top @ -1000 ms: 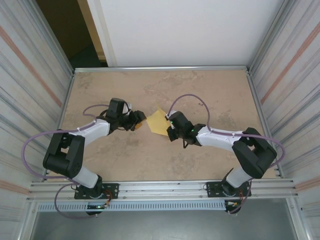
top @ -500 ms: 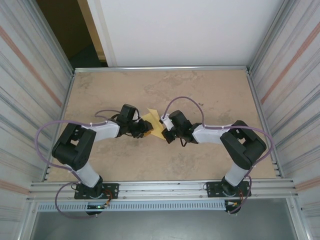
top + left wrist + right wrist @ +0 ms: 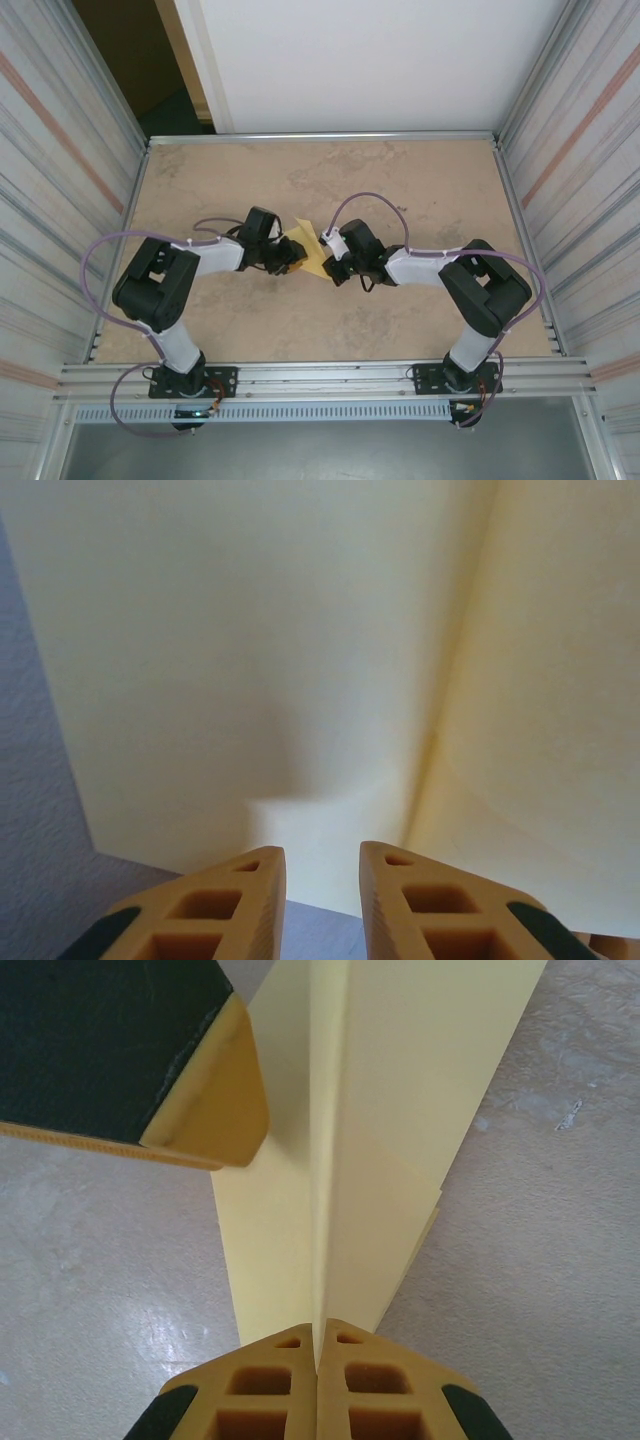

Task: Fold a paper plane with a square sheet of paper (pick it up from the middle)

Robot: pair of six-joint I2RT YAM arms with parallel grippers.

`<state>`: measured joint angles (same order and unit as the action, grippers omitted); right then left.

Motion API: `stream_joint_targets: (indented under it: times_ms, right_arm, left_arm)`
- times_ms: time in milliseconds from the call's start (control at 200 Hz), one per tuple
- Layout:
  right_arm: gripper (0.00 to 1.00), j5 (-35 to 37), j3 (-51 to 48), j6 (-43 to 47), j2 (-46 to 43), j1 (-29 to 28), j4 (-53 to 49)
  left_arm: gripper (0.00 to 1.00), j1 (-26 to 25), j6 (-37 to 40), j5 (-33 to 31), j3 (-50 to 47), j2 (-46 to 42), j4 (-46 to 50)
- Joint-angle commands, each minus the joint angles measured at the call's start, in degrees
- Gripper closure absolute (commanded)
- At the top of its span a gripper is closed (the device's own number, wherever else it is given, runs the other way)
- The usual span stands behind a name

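L arm (image 3: 213, 258) swung inward; L end effector (image 3: 322, 856) barely open, R end effector (image 3: 318, 1328) pinching paper (image 3: 400, 1110).

Pale-yellow paper (image 3: 390, 1110), folded, centre-creased.

Robotics lab test cell, left arm (image 3: 205, 258) and right arm (image 3: 425, 268) bolted to an aluminium rail (image 3: 320, 372), marbled beige desk (image 3: 420, 180), corrugated panel walls (image 3: 50, 150), white back panel (image 3: 350, 60), purple cables (image 3: 365, 195)
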<state>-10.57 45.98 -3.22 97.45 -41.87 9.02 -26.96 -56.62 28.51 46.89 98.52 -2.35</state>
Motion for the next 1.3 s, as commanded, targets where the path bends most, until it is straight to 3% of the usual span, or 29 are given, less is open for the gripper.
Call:
stream_joint_targets:
  times_ms: [0, 281, 566, 852, 1052, 1293]
  right_arm:
    - [0.99, -1.1, -1.5, -1.9, -3.2, 1.2, 0.2]
    - [0.99, -6.1, -4.2, -4.0, -14.0, 5.1, -1.5]
    - [0.98, -13.1, -3.2, -10.6, -13.8, 5.2, 2.4]
    - [0.98, -6.9, -1.4, -5.6, -6.7, 3.1, -3.1]
    - [0.98, -5.4, -0.7, -2.6, -3.7, 2.9, -4.4]
    - [0.98, -3.1, 0.5, -0.1, -2.0, 1.4, -6.2]
  left_arm:
    - [0.73, 1.5, 2.1, -2.6, 0.0, -4.6, 3.0]
    - [0.71, 5.6, 5.3, -6.6, -0.6, -13.9, 9.6]
    - [0.71, 5.0, 4.5, -5.2, -0.9, -15.3, 7.9]
    - [0.72, 2.8, 3.6, -6.1, -2.2, -15.9, 7.4]
    - [0.75, -1.6, 2.0, -4.1, -2.3, -10.0, 4.8]
    - [0.76, -2.9, 0.6, -1.7, -1.8, -4.7, 3.8]
